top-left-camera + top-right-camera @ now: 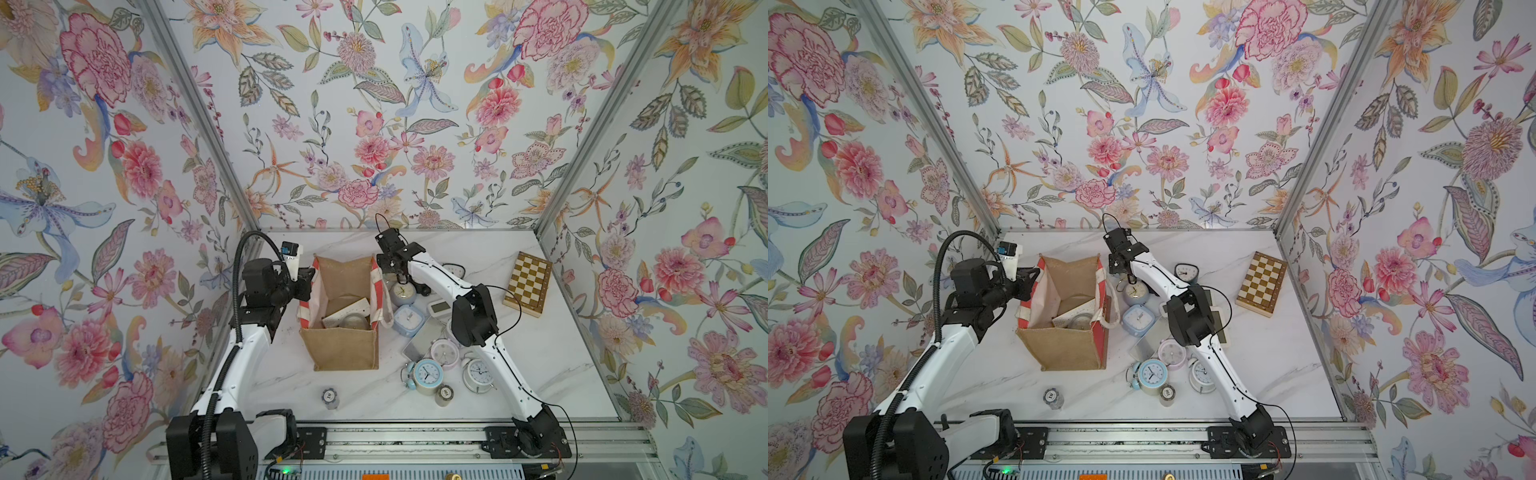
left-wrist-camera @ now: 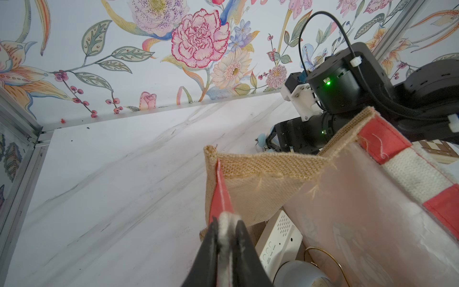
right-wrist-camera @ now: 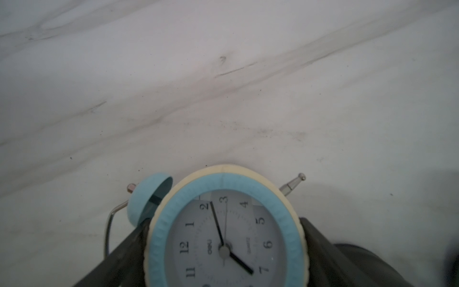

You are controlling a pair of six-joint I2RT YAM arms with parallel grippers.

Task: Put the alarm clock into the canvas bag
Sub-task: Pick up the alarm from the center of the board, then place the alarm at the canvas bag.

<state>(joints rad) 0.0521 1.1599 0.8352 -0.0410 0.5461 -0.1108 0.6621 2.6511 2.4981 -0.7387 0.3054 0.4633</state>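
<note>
Marble table (image 1: 561,353): bare and roomy toward the far wall and around the chessboard (image 1: 527,284); crowded close to the bag's right side.
Canvas bag (image 1: 340,347): upright at centre with its mouth open upward. A white boxy clock (image 1: 347,311) and a domed thing (image 1: 353,322) lie inside, so the far half of the mouth looks freest.
Clock pile (image 1: 436,365): just beside the bag; a straight lift before crossing should avoid dragging any of it.
Alarm clock (image 1: 403,291): blue-rimmed, twin-bell, face up, low beside the bag's right striped panel. Whether it is off the table I cannot tell.
Right gripper (image 3: 223,225): spread wide about the alarm clock's rim, with both fingers seemingly against it; it wants a firm squeeze before rising.
Left gripper (image 2: 227,221): narrow, pinching the fabric of the bag's left rim; an outward pull would hold the mouth wide.
White handle loop (image 1: 384,309): droops on the alarm clock's side, so it should be cleared high or the bells may snag.
</note>
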